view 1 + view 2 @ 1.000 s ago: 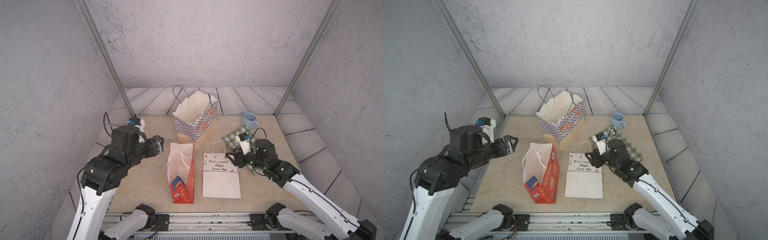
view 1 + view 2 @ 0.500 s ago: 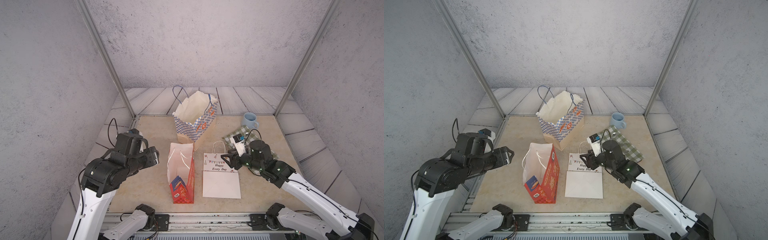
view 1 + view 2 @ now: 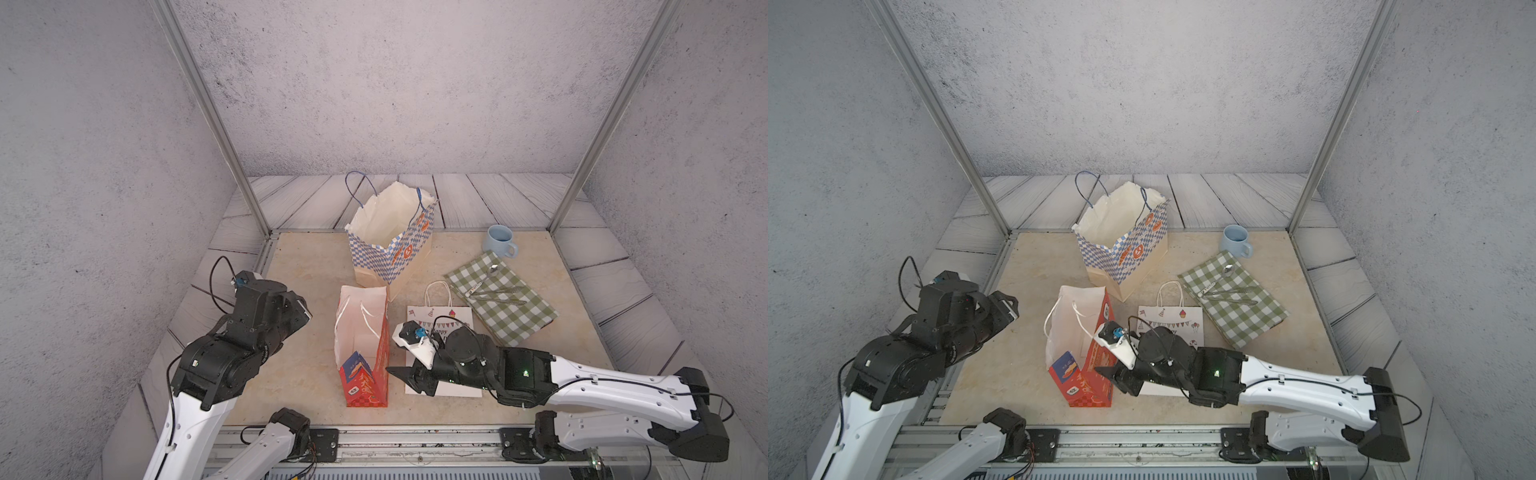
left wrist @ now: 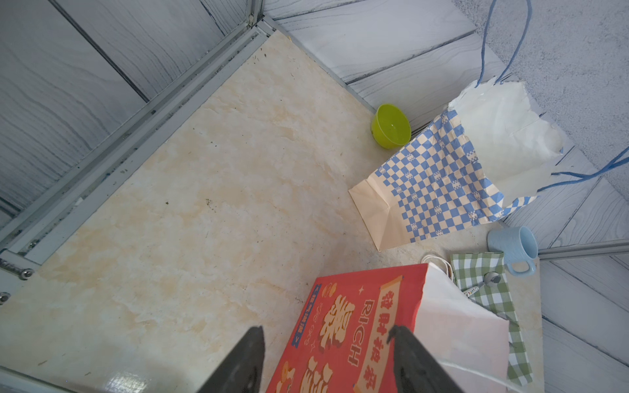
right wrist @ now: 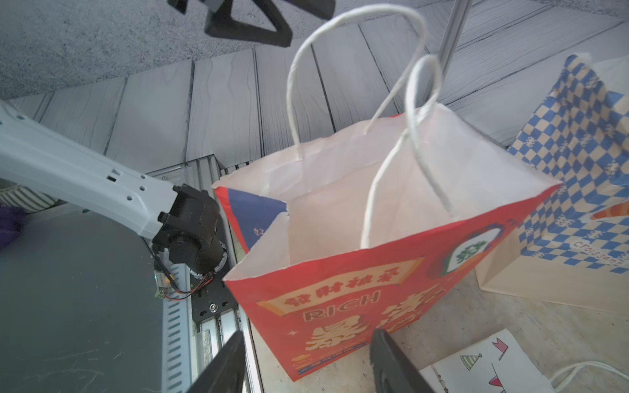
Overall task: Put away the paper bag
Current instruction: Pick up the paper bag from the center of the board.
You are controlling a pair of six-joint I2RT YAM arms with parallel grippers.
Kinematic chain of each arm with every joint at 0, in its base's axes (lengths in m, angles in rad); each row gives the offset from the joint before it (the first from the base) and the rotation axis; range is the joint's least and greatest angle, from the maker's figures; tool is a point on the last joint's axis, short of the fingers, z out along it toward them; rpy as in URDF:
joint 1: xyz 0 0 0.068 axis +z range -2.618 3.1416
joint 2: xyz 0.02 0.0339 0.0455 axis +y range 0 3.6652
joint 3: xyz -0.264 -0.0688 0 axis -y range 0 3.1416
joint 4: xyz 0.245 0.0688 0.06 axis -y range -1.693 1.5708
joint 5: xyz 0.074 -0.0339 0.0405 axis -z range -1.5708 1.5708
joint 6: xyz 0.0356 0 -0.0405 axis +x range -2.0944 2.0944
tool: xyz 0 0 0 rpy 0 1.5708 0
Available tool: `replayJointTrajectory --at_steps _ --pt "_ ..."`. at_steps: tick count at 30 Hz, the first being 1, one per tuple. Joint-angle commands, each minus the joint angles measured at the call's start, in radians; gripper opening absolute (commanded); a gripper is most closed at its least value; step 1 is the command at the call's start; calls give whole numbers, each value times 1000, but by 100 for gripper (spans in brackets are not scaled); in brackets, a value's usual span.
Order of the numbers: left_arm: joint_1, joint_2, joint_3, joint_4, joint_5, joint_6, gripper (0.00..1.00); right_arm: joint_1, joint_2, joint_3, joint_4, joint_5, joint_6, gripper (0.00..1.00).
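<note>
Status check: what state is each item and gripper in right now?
Red paper bag, upright, mouth open.
Blue-checked paper bag, upright, mouth open.
White "Happy Every Day" paper bag, folded, lying flat.
Light blue mug, upright.
Green checked cloth, spread flat, cutlery on it.
Lime-green bowl, upright.
Left gripper, open, empty.
Right gripper, open, empty.

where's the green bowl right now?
The green bowl shows only in the left wrist view: it sits at the far edge of the table, right beside the blue-checkered bag. Neither top view shows it.
</note>
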Motion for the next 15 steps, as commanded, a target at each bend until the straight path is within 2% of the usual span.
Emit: replayJointTrajectory --at_steps 1,9,15 --pt "8 -3 -18 30 -21 -31 62 56 8 13 24 62 -44 60" --pt "8 -13 -37 26 -28 -53 62 95 111 113 -72 110 -46 62" --pt "8 -19 -48 22 -30 -60 62 109 190 199 -163 239 25 62"
